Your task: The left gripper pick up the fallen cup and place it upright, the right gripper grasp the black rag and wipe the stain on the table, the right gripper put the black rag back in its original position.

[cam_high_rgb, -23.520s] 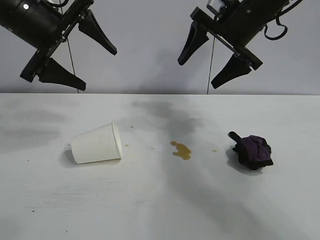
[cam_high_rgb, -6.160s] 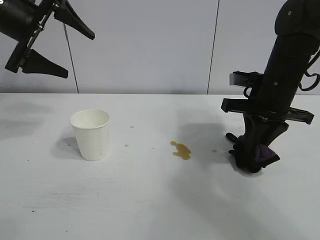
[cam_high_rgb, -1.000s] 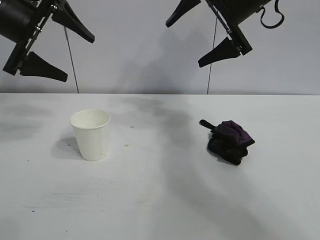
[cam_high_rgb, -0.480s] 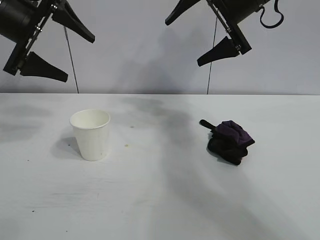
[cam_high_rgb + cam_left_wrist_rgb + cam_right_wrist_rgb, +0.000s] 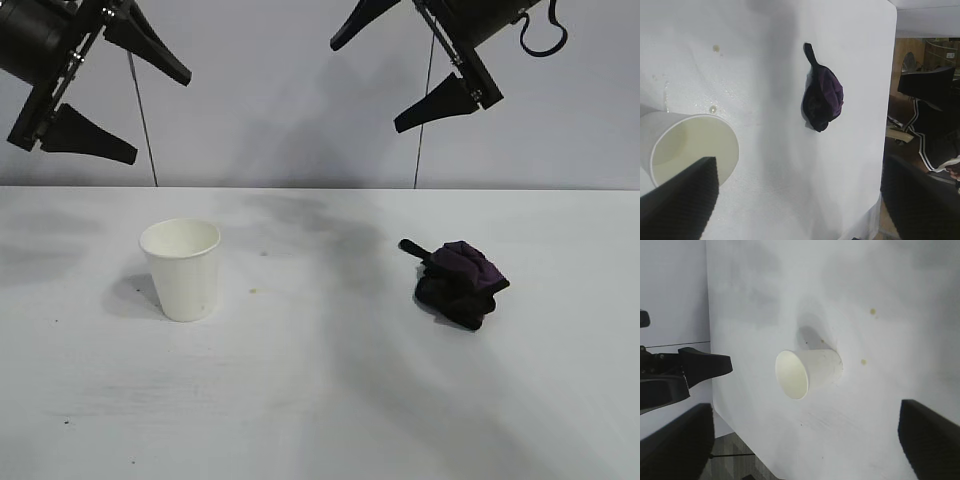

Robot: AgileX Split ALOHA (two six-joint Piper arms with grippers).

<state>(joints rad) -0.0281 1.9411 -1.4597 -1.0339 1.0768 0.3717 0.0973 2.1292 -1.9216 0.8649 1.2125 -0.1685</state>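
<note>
The white cup [image 5: 182, 270] stands upright on the left of the table [image 5: 320, 400], and also shows in both wrist views [image 5: 690, 150] [image 5: 807, 372]. The dark purple and black rag [image 5: 458, 282] [image 5: 822, 100] lies bunched at the right, free of both grippers. The stain does not show between them; only tiny yellowish droplets [image 5: 254, 291] [image 5: 863, 361] lie near the cup. My left gripper [image 5: 158, 115] [image 5: 800, 200] hangs open and empty high above the cup's left. High above the table's middle, left of the rag, my right gripper [image 5: 367, 87] [image 5: 802, 440] is open and empty.
A grey wall [image 5: 290, 100] with thin vertical seams stands behind the table. Beyond the table's edge, the left wrist view shows dark furniture [image 5: 927, 87] and striped black cloth [image 5: 935, 145]. The left arm's fingers [image 5: 695, 367] appear off the table edge in the right wrist view.
Over the last second nothing visibly moves. Against the older frames, the cup has gone from lying to upright, the brown blotch is gone, and the rag lies a little left of its first spot.
</note>
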